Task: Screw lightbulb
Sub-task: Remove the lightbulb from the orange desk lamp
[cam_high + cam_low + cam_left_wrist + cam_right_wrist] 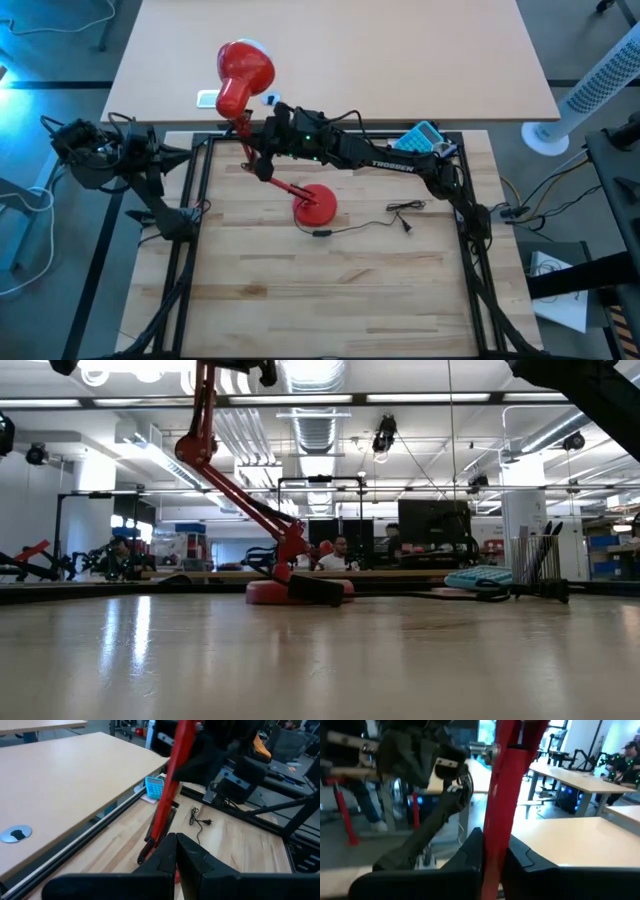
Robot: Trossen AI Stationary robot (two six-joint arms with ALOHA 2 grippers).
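A red desk lamp stands by its round base (315,207) on the wooden table. Its jointed arm (248,145) rises to the red shade (243,72) over the table's far edge. My right gripper (256,152) reaches in from the right and is shut on the lamp's upper arm (496,795). My left gripper (183,152) waits at the table's far left, shut with nothing between its fingers (175,851). The lamp arm (167,795) stands beyond it. I cannot make out the lightbulb in any view. My right gripper pinches the lamp's upper arm (495,827) between its two fingers, one on each side of the red bar. The fingers come in level from the table's right and lie across the bar. The bar stands about upright, and the lamp's base stays on the table.
A teal calculator (424,137) lies at the far right of the table. The lamp's black cord and plug (404,212) trail to the right of the base. A second light-coloured table (330,50) stands beyond the far edge. Black frame rails (200,180) border the work area.
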